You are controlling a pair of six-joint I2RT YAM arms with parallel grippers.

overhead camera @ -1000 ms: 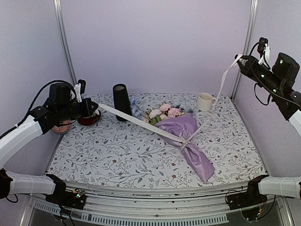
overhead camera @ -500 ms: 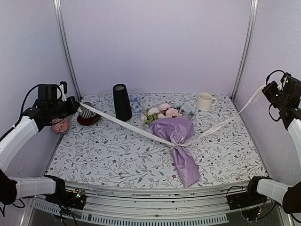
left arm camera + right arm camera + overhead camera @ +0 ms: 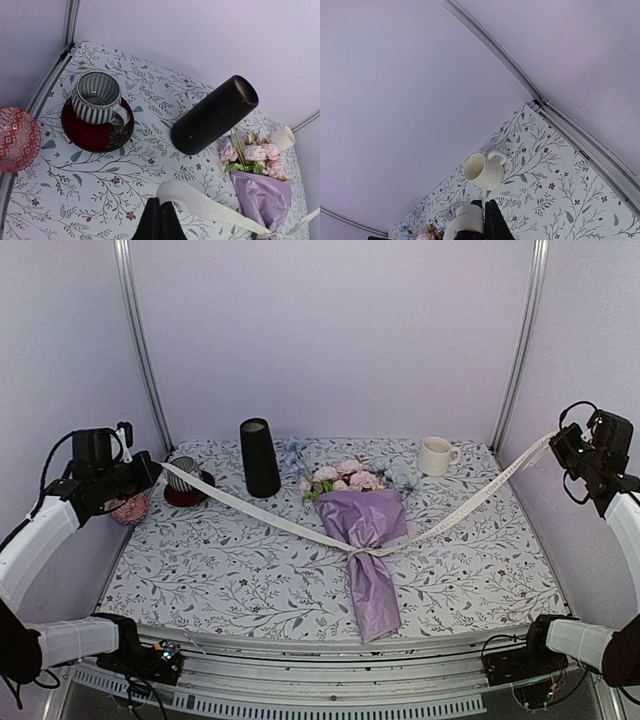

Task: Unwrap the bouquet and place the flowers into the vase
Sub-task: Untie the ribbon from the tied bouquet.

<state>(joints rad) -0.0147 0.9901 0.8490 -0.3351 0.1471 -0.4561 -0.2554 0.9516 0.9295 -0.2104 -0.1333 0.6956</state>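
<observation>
bouquet lies mid-worktop, wrapper tail near, blooms far. left tool and right tool, each pinched shut on an end of the cream ribbon, are held out at opposite sides, evidently to pull the knot loose. vase stands upright, far left of the blooms, no flowers in it. floral-print surface; plain lilac walls.
</observation>
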